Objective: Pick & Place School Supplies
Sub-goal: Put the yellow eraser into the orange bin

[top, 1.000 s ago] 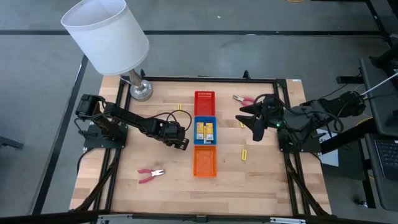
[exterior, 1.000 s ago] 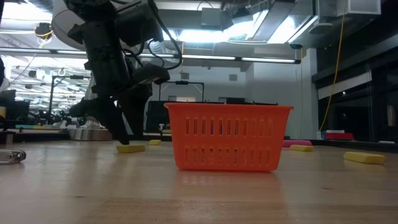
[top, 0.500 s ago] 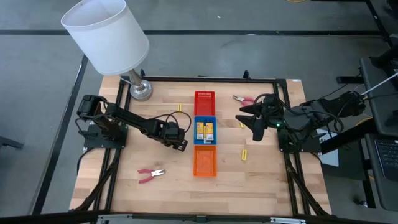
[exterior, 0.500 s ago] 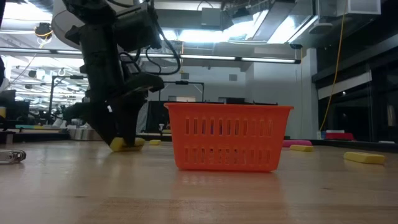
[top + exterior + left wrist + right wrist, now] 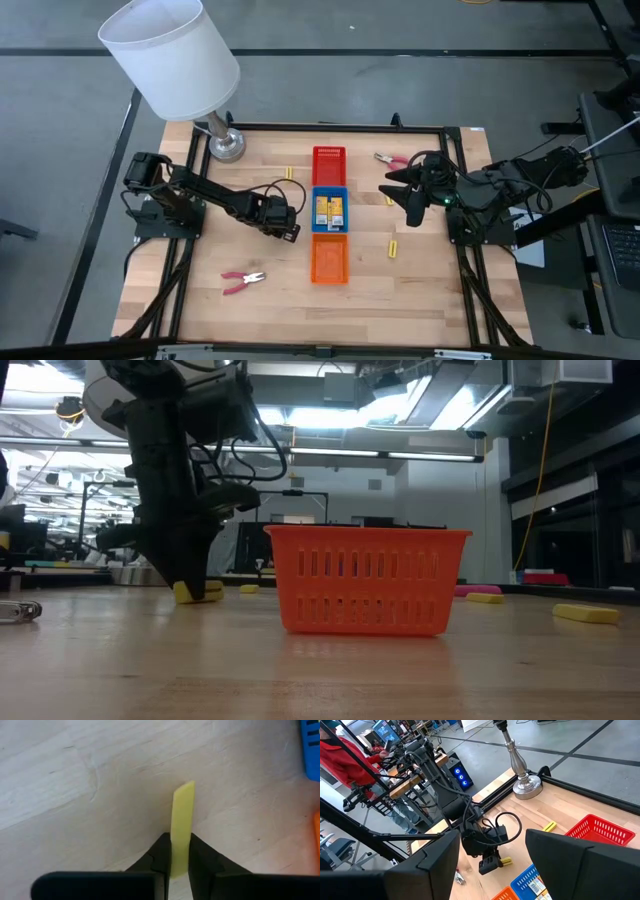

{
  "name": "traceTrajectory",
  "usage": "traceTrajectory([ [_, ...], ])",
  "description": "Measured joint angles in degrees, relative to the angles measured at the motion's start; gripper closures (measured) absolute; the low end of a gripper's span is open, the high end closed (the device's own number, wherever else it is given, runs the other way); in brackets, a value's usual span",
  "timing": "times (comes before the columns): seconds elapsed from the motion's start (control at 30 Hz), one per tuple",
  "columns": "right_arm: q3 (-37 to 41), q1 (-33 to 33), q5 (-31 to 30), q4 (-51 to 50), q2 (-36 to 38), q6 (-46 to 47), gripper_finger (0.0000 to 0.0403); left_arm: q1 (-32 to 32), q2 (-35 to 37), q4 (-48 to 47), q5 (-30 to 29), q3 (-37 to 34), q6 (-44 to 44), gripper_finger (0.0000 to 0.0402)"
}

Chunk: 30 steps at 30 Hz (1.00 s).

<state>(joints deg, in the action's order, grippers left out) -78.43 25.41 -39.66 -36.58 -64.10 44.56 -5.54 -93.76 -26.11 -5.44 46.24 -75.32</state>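
Left claw closed on yellow stick, above wooden table

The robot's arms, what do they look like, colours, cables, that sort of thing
Both arms are dark, near-black, built of jointed segments, and each is mounted at a table edge. Black cables loop loosely along the left arm and trail off the right arm. The left end effector has two tapered black fingers; the right end effector shows two broad, flat dark fingers and a small green light nearby. No markings are readable.

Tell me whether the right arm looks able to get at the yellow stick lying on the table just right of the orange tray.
Probably yes. The right gripper is part open, high above the table and a little back from the yellow stick, with bare table between them and only the orange tray beside it.
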Motion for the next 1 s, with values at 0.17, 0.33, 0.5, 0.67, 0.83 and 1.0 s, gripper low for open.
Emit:
traceTrajectory([
  [0.17,0.0,0.0,0.0,0.0,0.0,0.06,0.017,0.0,0.31,0.26,-0.08,-0.06,1.01,0.037],
  [0.33,0.0,0.0,0.02,0.0,0.0,0.22,0.017,-0.54,3.51,4.53,-2.65,0.73,5.3,0.037],
  [0.5,0.0,0.0,0.02,0.02,0.0,0.63,0.017,-1.35,7.67,15.69,-1.69,1.27,13.96,0.037],
  [0.67,0.0,0.0,0.01,0.09,0.0,0.63,0.017,-1.89,8.45,23.77,9.95,1.29,27.78,0.037],
  [0.83,0.0,0.0,0.0,0.09,0.02,1.12,0.017,-1.97,7.79,20.3,16.52,3.53,37.02,0.037],
  [1.0,0.0,0.0,0.02,0.09,0.0,1.98,0.017,-1.03,7.27,14.08,15.93,9.54,46.71,0.037],
])
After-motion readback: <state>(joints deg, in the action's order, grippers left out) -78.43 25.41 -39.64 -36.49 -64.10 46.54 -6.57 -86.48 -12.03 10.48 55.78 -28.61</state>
